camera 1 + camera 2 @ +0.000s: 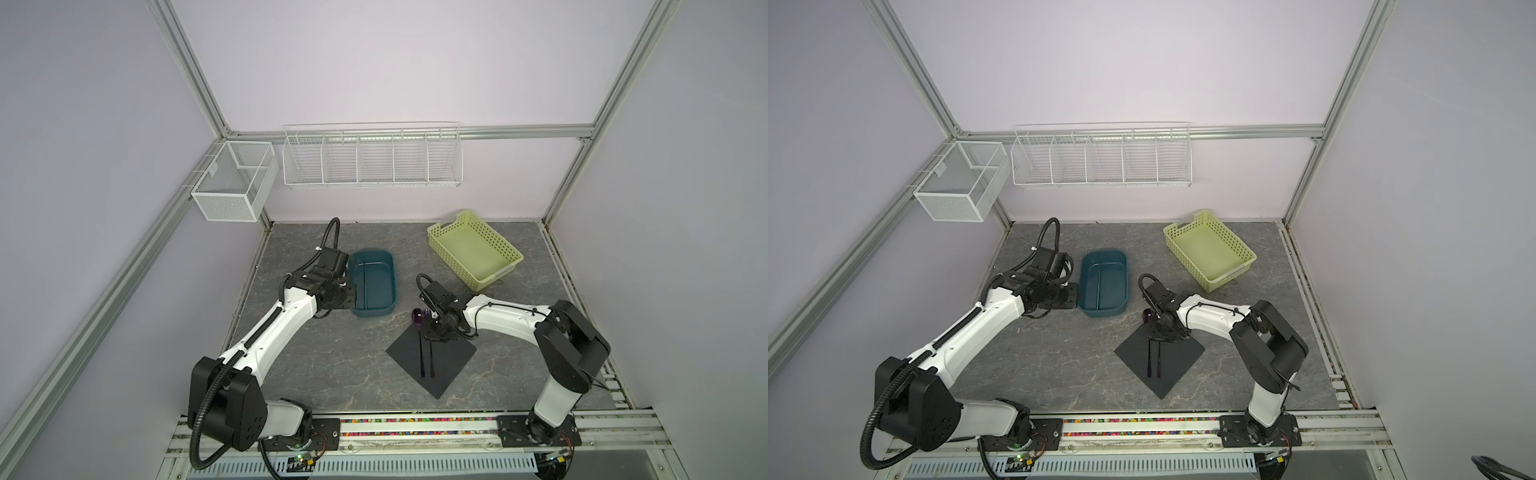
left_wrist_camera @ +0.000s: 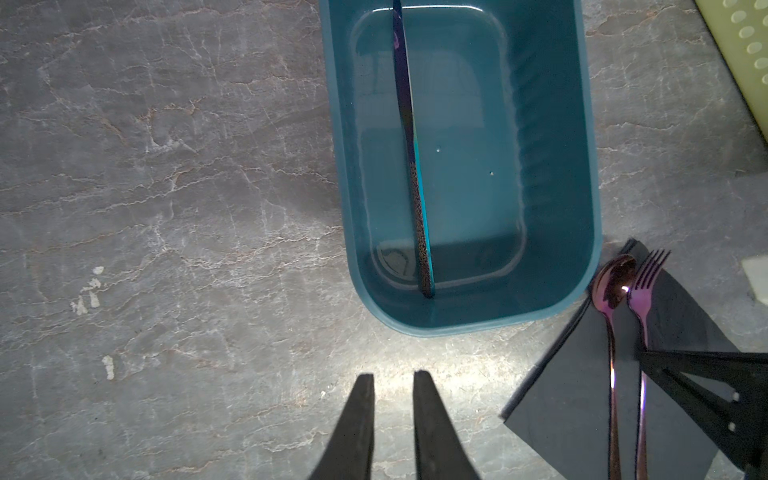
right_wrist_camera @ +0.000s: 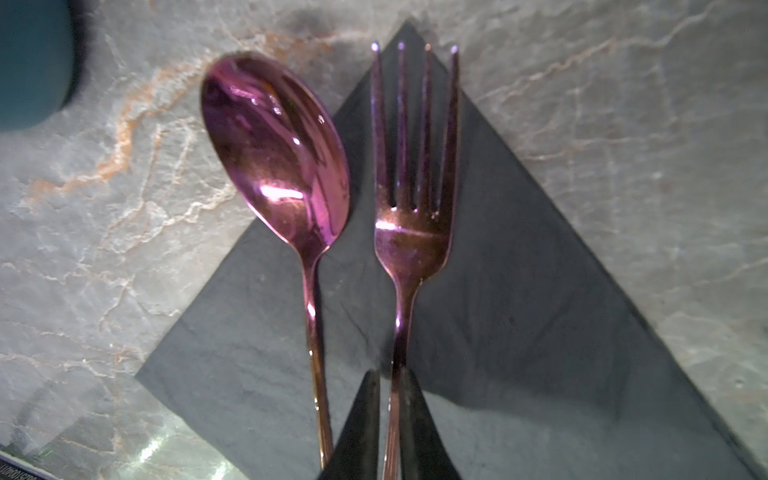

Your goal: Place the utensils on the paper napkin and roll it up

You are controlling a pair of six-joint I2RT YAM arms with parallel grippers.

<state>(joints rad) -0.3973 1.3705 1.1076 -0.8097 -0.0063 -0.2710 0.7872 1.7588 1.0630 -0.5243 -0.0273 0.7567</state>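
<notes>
The black paper napkin (image 1: 453, 357) (image 3: 519, 311) lies as a diamond on the grey table. A purple spoon (image 1: 417, 319) (image 3: 278, 158) and fork (image 3: 415, 232) (image 2: 646, 286) lie side by side on it, with the spoon's bowl past the napkin's edge. My right gripper (image 3: 390, 374) (image 1: 434, 337) is low over the napkin, shut on the fork's handle. The knife (image 2: 409, 145) (image 1: 365, 286) lies in the teal tub (image 2: 457, 328) (image 1: 374, 253). Beside the tub's near left end, my left gripper (image 2: 392, 376) (image 1: 347, 297) hangs over bare table, narrowly open and holding nothing.
A yellow-green perforated basket (image 1: 515, 257) (image 1: 1250, 257) stands at the back right. Two white wire racks (image 1: 372, 158) (image 1: 232, 183) hang on the back wall and left frame. The napkin's far corner lies close to the tub.
</notes>
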